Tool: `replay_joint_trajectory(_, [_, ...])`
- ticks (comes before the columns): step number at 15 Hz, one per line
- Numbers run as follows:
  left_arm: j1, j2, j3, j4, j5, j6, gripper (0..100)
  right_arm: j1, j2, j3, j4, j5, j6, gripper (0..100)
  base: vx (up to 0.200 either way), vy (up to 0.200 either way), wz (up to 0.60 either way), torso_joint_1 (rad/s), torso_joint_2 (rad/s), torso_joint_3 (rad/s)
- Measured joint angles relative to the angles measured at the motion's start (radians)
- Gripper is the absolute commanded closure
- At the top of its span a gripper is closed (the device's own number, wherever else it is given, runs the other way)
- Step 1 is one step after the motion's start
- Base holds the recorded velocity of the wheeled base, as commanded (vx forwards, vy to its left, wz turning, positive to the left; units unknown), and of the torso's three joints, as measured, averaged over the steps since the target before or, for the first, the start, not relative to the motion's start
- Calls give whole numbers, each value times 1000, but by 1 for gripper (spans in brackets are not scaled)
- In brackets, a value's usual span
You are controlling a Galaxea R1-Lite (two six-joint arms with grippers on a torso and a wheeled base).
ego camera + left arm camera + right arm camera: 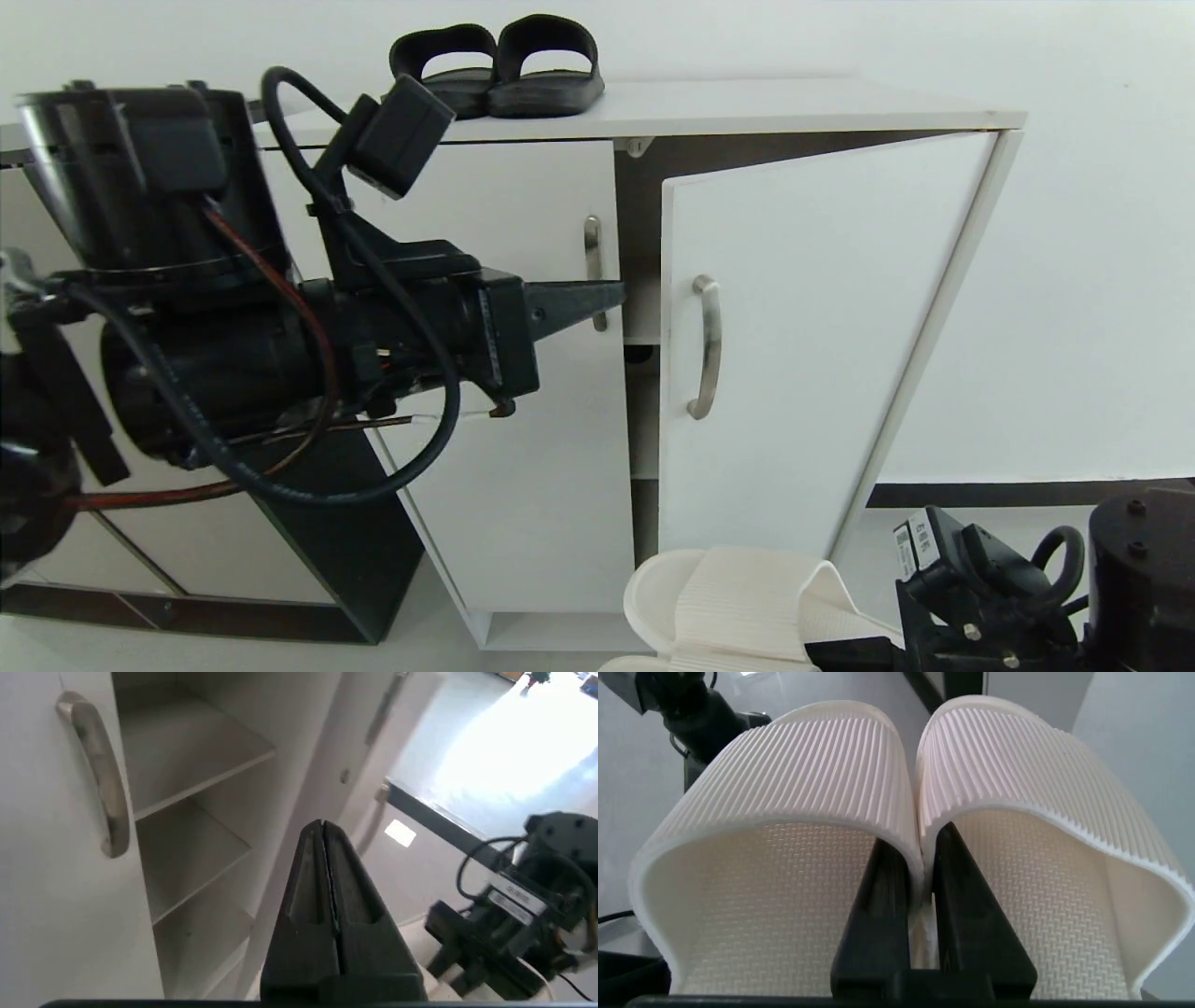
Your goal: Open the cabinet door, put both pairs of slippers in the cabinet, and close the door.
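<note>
The first step looked partly done: the cabinet had its right door swung ajar, leaving a dark gap beside the shut left door, though I judged the opening too narrow for easy loading. Neither pair was inside. The black pair sat side by side on the cabinet top, near its back left, well apart from both grippers. The white pair was low in front of the open door, just below its bottom edge, carried by the right gripper, whose fingers were clamped on the two inner strap edges where the slippers met, so that both hung together with their toes pointing away from the wrist. The left gripper was raised at mid-height of the cabinet, its fingers pressed together on nothing, its tip at the edge of the left door beside the gap. From its wrist camera the shelves showed through the opening, and the white pair was not between it and them. What was left, by my reading: widen the door, place the white pair on a shelf, fetch the black pair from the top and shelve it too, then shut the door.
</note>
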Motion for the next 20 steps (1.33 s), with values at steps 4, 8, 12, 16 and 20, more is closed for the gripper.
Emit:
replay_joint_trajectory(4, [7, 128, -89, -39, 27, 0, 100, 6, -33, -42, 153, -6, 3, 100, 0, 0, 0, 0, 0, 0])
replay_joint_trajectory(8, [-2, 224, -111, -107, 41, -1, 100, 39, -60, -71, 225, -11, 9, 100, -100, 0, 0, 1, 1, 0])
replay_joint_trajectory(12, [-31, 229, -46, -188, 59, 1, 100, 113, -95, -76, 269, -10, 24, 100, -200, 0, 0, -4, 0, 4])
replay_joint_trajectory(16, [-239, 217, -6, -219, 126, 1, 100, 185, -110, -73, 278, -10, 26, 100, -50, 0, 0, 1, 2, 1])
replay_joint_trajectory(20, [-231, 210, 21, -307, 149, -26, 100, 188, -111, -81, 276, -78, 29, 100, 0, 0, 0, 0, 0, 0])
